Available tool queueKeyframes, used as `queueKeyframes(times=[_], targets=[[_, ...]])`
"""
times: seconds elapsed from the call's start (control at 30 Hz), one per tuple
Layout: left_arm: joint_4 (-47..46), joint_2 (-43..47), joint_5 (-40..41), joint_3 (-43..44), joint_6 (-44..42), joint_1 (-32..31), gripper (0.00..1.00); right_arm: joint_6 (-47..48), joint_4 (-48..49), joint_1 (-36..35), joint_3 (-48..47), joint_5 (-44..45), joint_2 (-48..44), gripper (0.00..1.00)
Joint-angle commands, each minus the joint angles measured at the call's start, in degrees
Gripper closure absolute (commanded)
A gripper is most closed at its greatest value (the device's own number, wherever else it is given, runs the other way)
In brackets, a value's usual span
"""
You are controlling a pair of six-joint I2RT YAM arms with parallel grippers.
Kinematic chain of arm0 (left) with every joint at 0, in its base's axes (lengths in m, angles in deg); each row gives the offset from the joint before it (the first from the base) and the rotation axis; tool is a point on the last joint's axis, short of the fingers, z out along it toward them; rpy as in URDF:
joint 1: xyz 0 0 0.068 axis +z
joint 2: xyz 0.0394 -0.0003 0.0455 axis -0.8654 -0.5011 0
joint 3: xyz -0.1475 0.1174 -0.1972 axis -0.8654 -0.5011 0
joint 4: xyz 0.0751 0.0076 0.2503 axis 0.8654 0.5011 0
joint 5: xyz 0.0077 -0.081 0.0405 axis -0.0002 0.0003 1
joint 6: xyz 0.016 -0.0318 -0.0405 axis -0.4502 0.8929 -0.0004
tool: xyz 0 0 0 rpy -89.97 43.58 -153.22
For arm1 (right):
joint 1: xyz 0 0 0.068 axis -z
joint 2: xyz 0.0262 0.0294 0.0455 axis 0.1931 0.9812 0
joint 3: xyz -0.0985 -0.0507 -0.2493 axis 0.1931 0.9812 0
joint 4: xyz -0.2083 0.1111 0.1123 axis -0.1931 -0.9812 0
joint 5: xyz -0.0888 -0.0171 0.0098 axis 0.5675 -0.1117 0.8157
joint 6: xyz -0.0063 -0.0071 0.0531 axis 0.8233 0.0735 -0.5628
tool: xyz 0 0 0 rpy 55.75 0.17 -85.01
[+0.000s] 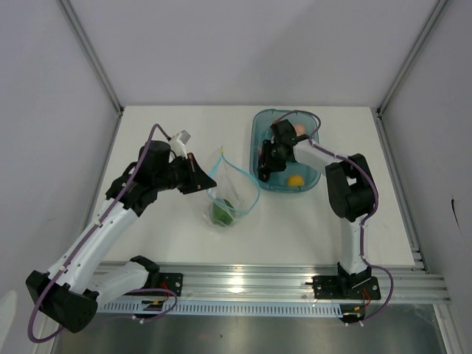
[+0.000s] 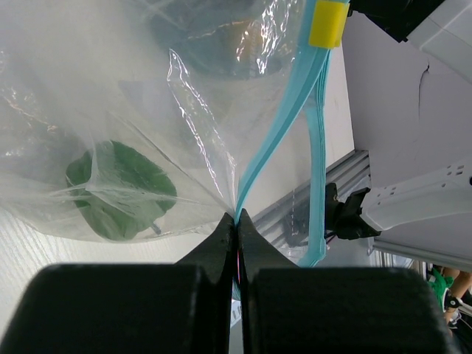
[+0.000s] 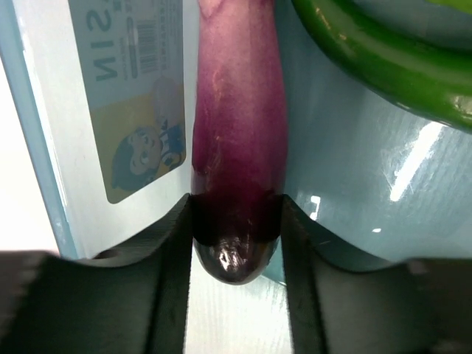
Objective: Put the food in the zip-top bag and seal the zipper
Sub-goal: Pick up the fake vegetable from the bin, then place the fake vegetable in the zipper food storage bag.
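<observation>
The clear zip-top bag (image 1: 234,193) stands open on the table with a green food piece (image 1: 223,212) inside; the piece also shows in the left wrist view (image 2: 122,193). My left gripper (image 1: 211,182) is shut on the bag's light-blue zipper strip (image 2: 284,122) at the mouth's left end. A yellow slider (image 2: 328,22) sits on the strip. My right gripper (image 1: 263,167) is down in the teal tray (image 1: 259,127), shut on the rounded end of a purple eggplant (image 3: 240,133). A green piece (image 3: 383,63) lies beside the eggplant. A yellow lemon (image 1: 295,180) and an orange piece (image 1: 302,130) lie in the tray.
The teal tray's wall carries a printed label (image 3: 129,96). The metal rail (image 1: 243,284) with both arm bases runs along the near table edge. White walls close in the table on the left, back and right.
</observation>
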Motion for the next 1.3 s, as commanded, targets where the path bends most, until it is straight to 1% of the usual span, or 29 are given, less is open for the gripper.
queueKeyframes(times=[0.0,0.07,0.3,0.37,0.4,0.47,0.5,0.6,0.63,0.67,0.83,0.87,0.9,1.0,1.07,1.1,1.27], targets=[[-1.92,0.69,-0.94,0.08,-0.14,-0.23,0.99,1.26,-0.41,0.07,-2.01,1.63,1.41,0.64],[-1.83,0.87,-0.94,-0.09,-0.14,-0.23,0.99,1.7,-0.93,0.08,-1.84,2.51,0.62,0.7],[-1.91,0.52,-0.77,-0.36,-0.05,-0.32,1.0,4.16,-1.63,0.43,-1.13,6.2,-5.97,0.84],[-2.0,0.17,-0.77,-0.53,0.04,-0.23,1.0,4.6,-2.86,0.69,-1.22,7.17,-7.55,0.85],[-2.09,0.08,-0.59,-0.62,0.04,-0.32,0.99,4.87,-3.13,0.86,-1.05,7.43,-9.56,0.88],[-2.44,-0.27,-0.42,-0.97,0.04,-0.24,0.99,5.13,-3.92,0.87,-0.26,8.22,-12.02,0.88],[-2.53,-0.45,-0.33,-1.15,0.04,-0.23,0.99,5.39,-4.18,0.87,0.1,8.31,-14.91,0.9],[-2.79,-1.06,-0.33,-1.41,0.04,-0.23,0.99,5.57,-5.24,0.52,2.38,6.91,-19.84,0.91],[-2.71,-1.24,-0.33,-1.32,0.04,-0.23,1.0,5.66,-5.59,0.43,3.08,5.86,-23.43,0.91],[-2.97,-1.59,-0.33,-1.32,0.04,-0.32,1.0,5.75,-5.77,0.34,4.74,2.81,-25.12,0.92],[-3.5,-2.21,-0.51,-1.15,0.22,-0.32,0.99,6.36,-9.19,-1.68,8.88,-6.17,-36.53,0.94],[-3.58,-2.38,-0.5,-1.15,0.13,-0.32,0.99,6.71,-10.41,-2.29,8.71,-9.23,-37.6,0.94],[-3.76,-2.64,-0.59,-1.15,0.04,-0.32,0.99,6.97,-13.21,-3.52,8.45,-10.57,-38.4,0.94],[-3.93,-3.26,-0.15,-1.15,-0.22,-0.32,0.99,6.63,-15.52,-6.41,9.15,-14.43,-42.26,0.95],[-3.85,-3.44,0.63,-1.23,-0.49,-0.41,1.0,4.97,-15.7,-7.92,9.76,-16.64,-44.89,0.96],[-3.59,-3.53,0.99,-1.15,-0.66,-0.41,1.0,4.26,-15.35,-8.71,10.64,-19.78,-45.6,0.96],[-2.88,-3.26,3.01,-0.97,-1.63,-0.67,0.99,0.57,-15.17,-13.19,12.22,-25.95,-48.86,0.96]])
